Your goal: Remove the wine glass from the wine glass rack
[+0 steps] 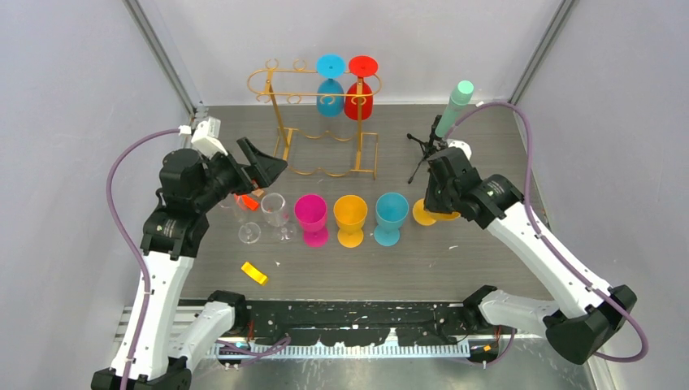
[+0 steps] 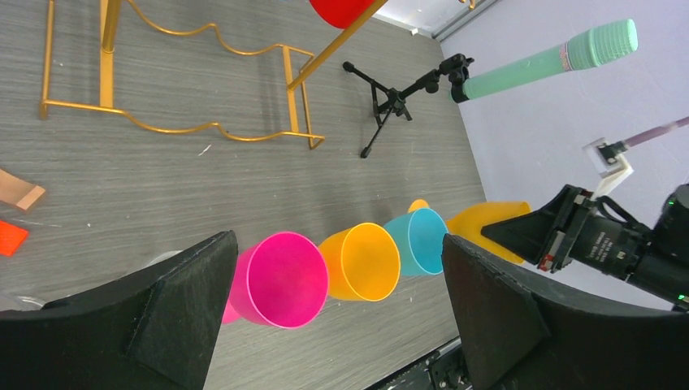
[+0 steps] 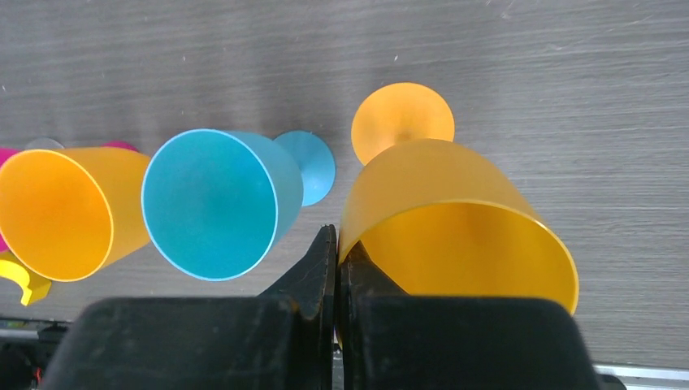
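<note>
At the far left, the left gripper [image 1: 264,162] hovers above the table [image 1: 487,264] with its jaws spread wide and nothing between them. It is just over a clear glass [image 1: 275,209] that stands beside a small red piece [image 1: 249,202]. A yellow-orange piece [image 1: 254,273] lies nearer the arm bases.

Further back, toward the rear wall, stands the gold wine glass rack [image 1: 279,122]. 2 glasses hang upside down from the right end of its top rail: a blue hanging glass [image 1: 330,96] and, close beside it, a red hanging glass [image 1: 358,99].

In front of the rack, 3 glasses stand in a row on the table: a pink glass [image 1: 311,213], an orange glass [image 1: 351,213] and a blue glass [image 1: 391,211]. The right gripper holds a far-right orange glass [image 1: 424,214] in the air. Its jaws are pressed together on the near rim of the bowl, 1 finger inside and 1 outside. The glass's foot is up off the table, just beside the blue glass's foot.

Right of the rack, near the back corner, a black tripod [image 1: 422,154] carries a slanted green cylinder [image 1: 455,106]
</note>
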You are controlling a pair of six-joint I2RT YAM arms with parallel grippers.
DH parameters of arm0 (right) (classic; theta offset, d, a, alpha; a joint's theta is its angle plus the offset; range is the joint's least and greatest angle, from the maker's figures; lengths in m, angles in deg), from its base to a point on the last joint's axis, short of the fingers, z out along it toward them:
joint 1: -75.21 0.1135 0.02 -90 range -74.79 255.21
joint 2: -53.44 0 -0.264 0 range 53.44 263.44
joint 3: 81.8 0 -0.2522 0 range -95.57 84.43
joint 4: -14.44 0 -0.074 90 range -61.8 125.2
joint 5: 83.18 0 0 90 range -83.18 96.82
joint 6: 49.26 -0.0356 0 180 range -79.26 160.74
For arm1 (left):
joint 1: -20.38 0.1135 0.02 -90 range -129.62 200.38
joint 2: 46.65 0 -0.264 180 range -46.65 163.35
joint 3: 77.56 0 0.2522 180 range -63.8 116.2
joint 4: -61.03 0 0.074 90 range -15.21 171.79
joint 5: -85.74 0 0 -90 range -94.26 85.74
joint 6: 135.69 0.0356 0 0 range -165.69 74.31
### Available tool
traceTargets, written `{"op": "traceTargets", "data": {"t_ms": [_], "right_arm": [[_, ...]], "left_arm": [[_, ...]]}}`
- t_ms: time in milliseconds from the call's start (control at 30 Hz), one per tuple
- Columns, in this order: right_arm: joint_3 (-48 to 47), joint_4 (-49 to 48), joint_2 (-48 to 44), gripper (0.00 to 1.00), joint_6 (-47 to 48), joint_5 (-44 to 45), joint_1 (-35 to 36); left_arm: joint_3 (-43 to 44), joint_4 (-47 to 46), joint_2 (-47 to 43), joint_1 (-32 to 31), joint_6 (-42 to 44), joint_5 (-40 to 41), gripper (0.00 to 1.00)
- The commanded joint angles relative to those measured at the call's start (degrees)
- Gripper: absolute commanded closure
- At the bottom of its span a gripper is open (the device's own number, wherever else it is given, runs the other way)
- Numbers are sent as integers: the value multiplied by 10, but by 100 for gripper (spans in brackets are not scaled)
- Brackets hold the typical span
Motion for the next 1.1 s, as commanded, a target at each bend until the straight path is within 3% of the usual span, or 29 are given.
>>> {"op": "traceTargets", "data": {"t_ms": [0, 533, 800, 1067], "right_arm": [[16, -11, 20, 100, 8, -55, -10], [49, -32, 62, 99, 32, -102, -28], [50, -37, 79, 92, 42, -118, -29], [45, -37, 81, 78, 52, -127, -29]], "left_arm": [[13, -40, 3, 3, 3, 5, 0], [13, -40, -2, 3, -7, 4, 0], [13, -39, -4, 3, -7, 7, 0], [14, -36, -1, 3, -9, 9, 0]]}}
